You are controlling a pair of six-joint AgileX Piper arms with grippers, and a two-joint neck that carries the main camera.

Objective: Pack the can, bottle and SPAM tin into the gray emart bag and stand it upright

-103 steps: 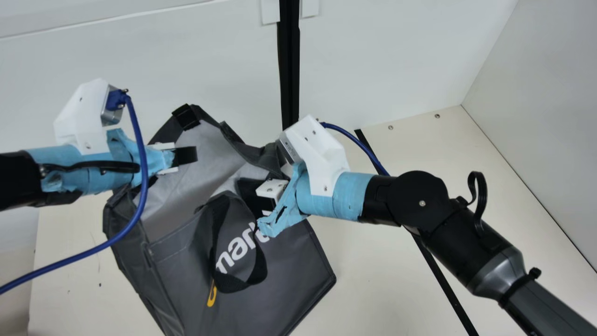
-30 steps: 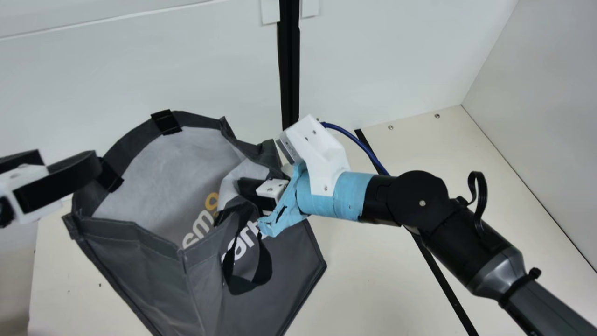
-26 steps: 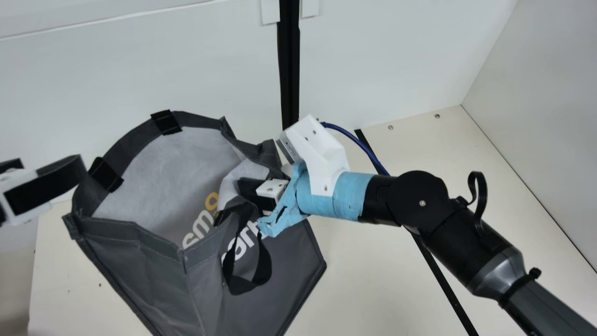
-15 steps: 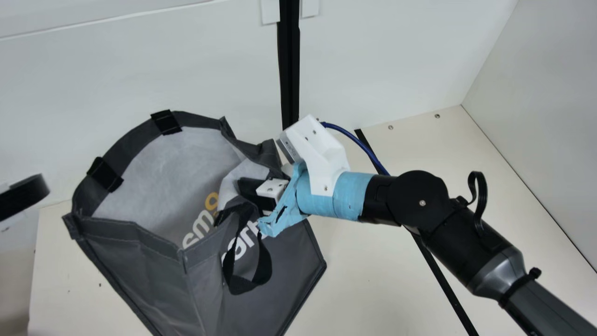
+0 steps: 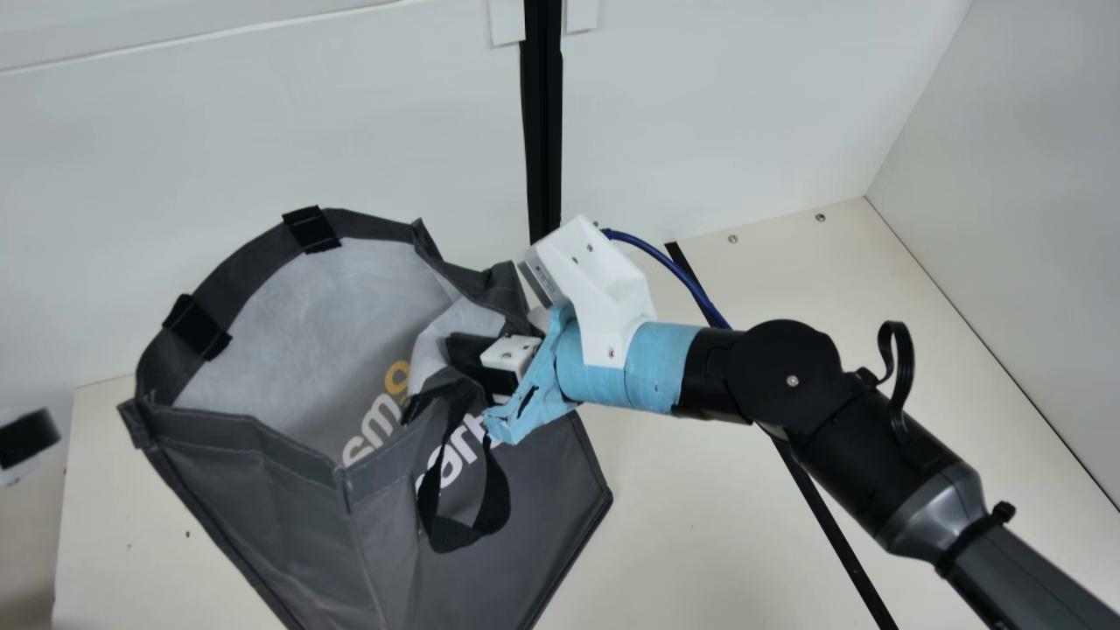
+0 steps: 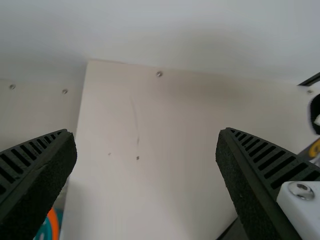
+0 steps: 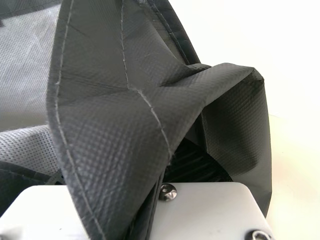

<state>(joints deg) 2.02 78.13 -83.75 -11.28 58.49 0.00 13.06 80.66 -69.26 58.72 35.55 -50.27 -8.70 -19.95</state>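
The gray emart bag point(image 5: 262, 490) gapes open over the cream table point(image 5: 700, 525); rim creased, black handle point(image 5: 455, 535) drooping.

Left gripper point(image 5: 28, 439) now apart from the gray emart bag point(image 5: 271, 499), bag mouth point(image 5: 206, 430) wider

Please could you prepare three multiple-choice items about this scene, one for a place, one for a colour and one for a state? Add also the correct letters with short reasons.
1. Where does the right end effector hold the gray bag?
A) At its base
B) At its rim
C) At a bottom corner

2. Which colour is the hanging handle?
A) Red
B) White
C) Black

3. How is the left end effector?
A) Open
B) Shut on a can
C) Shut on the bag

1: B, the main view shows it gripping cloth beside the bag's opening.
2: C, the loop over the bag's side is black.
3: A, its fingers stand wide apart.
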